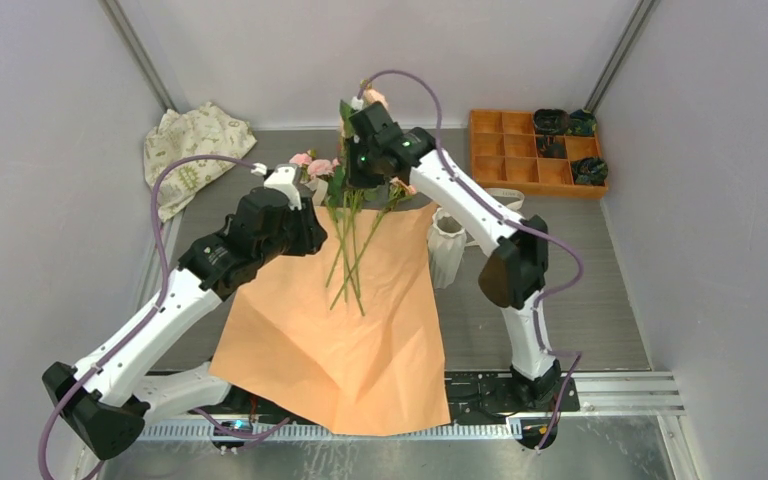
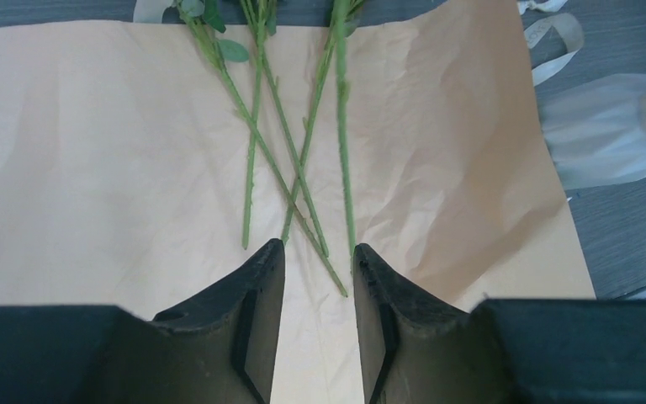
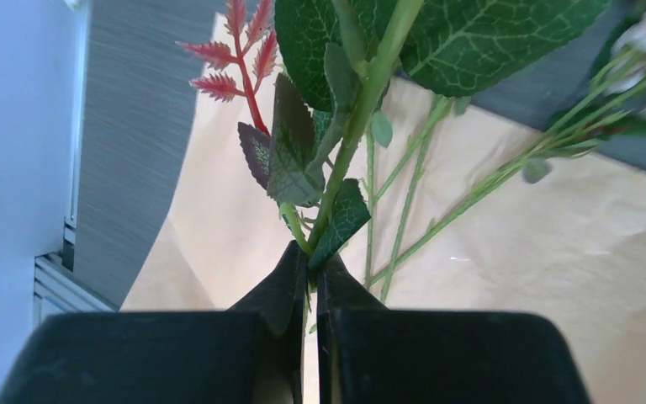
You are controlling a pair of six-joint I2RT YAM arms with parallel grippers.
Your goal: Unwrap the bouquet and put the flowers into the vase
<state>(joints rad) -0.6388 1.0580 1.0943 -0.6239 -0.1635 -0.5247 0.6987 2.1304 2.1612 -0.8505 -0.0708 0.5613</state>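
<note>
One stem (image 3: 357,118) pinched between right fingers (image 3: 282,286), clear only wrist-side.

The right arm's forearm (image 1: 460,195) runs close past the vase (image 1: 447,250), crowding its far side, while bare bench (image 1: 600,300) lies open to its right.

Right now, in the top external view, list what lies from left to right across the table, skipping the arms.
Cream patterned cloth → pink flowers on long green stems → small white ribbed ceramic vase → orange compartment tray.
</note>
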